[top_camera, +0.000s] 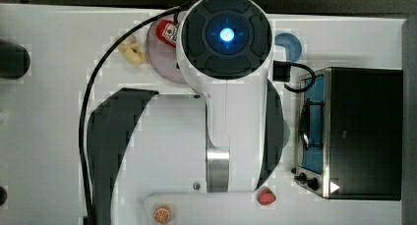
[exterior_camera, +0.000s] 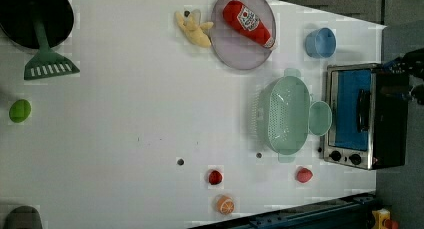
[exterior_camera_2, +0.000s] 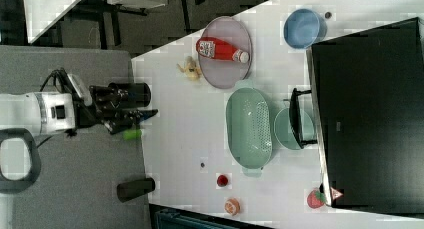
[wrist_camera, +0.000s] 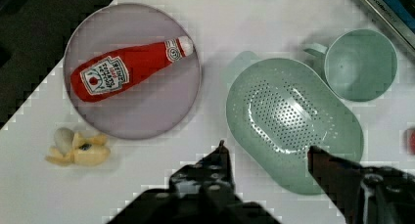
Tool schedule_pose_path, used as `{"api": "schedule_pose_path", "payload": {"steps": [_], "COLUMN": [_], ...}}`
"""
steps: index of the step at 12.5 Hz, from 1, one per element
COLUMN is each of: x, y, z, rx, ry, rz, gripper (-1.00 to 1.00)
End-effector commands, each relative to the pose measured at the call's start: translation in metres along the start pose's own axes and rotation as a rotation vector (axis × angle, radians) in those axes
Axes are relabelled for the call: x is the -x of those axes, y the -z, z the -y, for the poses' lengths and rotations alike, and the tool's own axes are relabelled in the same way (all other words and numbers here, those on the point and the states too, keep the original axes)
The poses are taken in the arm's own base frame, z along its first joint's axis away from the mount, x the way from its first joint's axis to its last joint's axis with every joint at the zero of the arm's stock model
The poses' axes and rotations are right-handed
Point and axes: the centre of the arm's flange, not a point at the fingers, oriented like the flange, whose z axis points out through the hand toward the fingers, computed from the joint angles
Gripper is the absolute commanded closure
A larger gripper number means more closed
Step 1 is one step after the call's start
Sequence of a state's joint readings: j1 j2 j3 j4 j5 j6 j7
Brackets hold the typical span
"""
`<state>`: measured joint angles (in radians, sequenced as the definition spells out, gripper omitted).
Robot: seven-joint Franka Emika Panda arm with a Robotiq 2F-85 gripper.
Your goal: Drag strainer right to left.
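The strainer [exterior_camera: 286,114] is a pale mint-green oval colander with a grid of holes. It lies on the white table next to the toaster oven, at the left view's right. It also shows in the right view [exterior_camera_2: 248,127] and the wrist view [wrist_camera: 293,116]. My gripper [wrist_camera: 267,147] is open and holds nothing, and its two dark fingers frame the strainer's near rim from well above. In the right view the gripper [exterior_camera_2: 145,115] hangs at the right view's left, apart from the strainer. In the top view the arm covers the strainer.
A mint-green mug [exterior_camera: 320,118] touches the strainer on the toaster oven [exterior_camera: 362,114] side. A greyish-purple plate [exterior_camera: 242,44] carries a ketchup bottle [exterior_camera: 248,21], with a banana toy [exterior_camera: 195,29] beside it. A blue cup [exterior_camera: 320,42], a strawberry [exterior_camera: 303,175] and an orange slice [exterior_camera: 225,205] lie around.
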<state>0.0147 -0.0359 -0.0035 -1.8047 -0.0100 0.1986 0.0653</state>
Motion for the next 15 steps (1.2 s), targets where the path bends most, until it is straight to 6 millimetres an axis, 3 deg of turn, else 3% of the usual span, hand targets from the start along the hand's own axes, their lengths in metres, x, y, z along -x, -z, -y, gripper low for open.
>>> {"api": "schedule_pose_path", "payload": {"steps": [1,3,6,15], "x": [0.082,0.082,0.079,0.043], "y": [0.067,0.059,0.019,-0.200], "z": [-0.162,-0.160,-0.149,-0.092], "rx": [-0.016,-0.004,0.050,0.113], "ry": [-0.104,-0.103,-0.105,-0.435], "rz": [0.002,0.012,0.053,0.058], "gripper": [-0.59,-0.99,-1.00,-1.00]}}
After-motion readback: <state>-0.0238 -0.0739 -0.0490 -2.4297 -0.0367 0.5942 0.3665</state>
